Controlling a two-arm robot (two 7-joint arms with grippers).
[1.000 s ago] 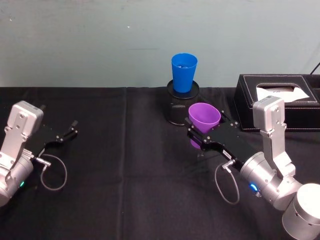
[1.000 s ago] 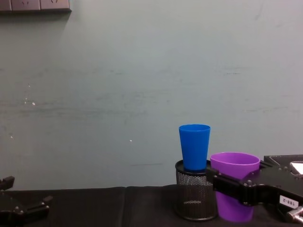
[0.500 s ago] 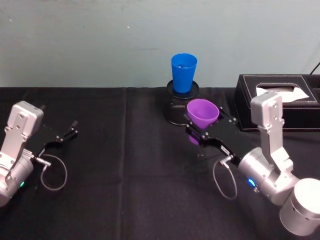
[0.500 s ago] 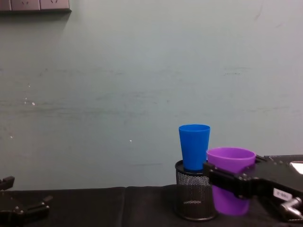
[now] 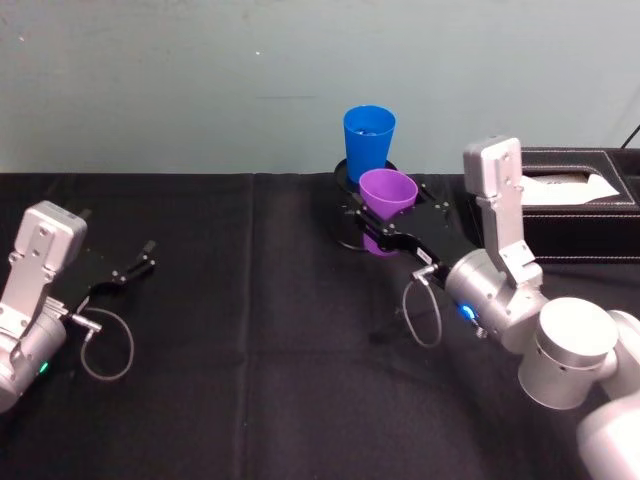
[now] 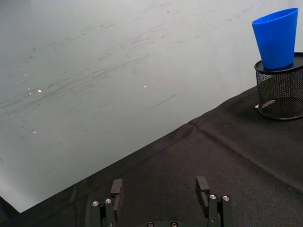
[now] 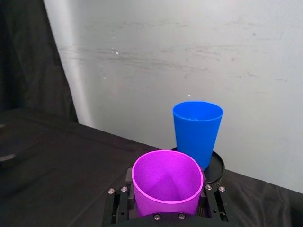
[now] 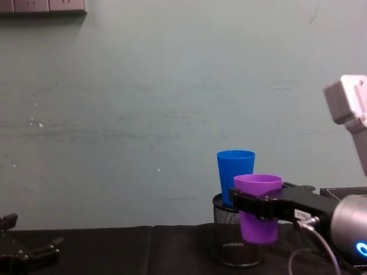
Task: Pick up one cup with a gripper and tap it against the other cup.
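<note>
Blue cup (image 5: 368, 140) upright on black mesh holder (image 6: 279, 97), far centre of black table (image 5: 250, 350). Purple cup (image 5: 388, 190) upright, inside bare, held off table just on near side of blue cup; contact between them unclear. Right arm reaches forward-left from right side. Right gripper (image 5: 383, 228) clamped on purple cup's sides below rim. Left gripper (image 5: 133, 266) parked at left above table, fingers spread apart.

A pale grey-green wall (image 5: 150, 90), scuffed with faint horizontal streaks and small white specks, rises behind the surface (image 5: 250, 380). A black cloth (image 6: 199, 156) covers the surface, creased near its back edge. Grey plates (image 8: 43, 6) sit high on the wall.
</note>
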